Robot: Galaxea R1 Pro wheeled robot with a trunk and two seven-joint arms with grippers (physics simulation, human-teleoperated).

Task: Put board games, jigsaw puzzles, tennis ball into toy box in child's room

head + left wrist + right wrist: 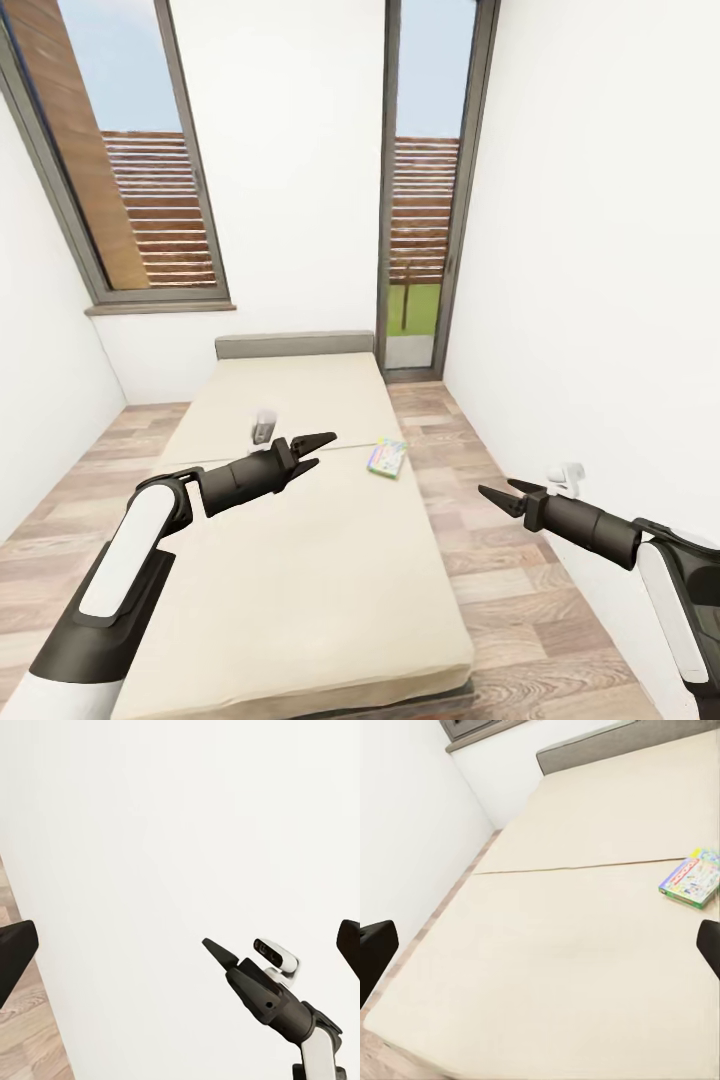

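A flat, colourful white-green board game [386, 457] lies on the beige bed [300, 580] near its right edge, about halfway up the mattress. My left gripper [325, 449] hovers open over the middle of the bed, a short way left of the game, and holds nothing. Off the bed's right side, my right gripper [495, 486] hangs open and empty above the wood floor. The right wrist view looks across the mattress [547, 945] to the same board game [690, 878], beyond the gripper's spread fingers. In the left wrist view my right arm [270, 999] stands against the white wall.
The grey headboard [295, 345] stands against the far wall between two tall dark-framed windows [418, 200]. A white wall [600, 300] runs close along the right, leaving a narrow strip of plank floor [490, 580] beside the bed. More floor [60, 560] lies to the left.
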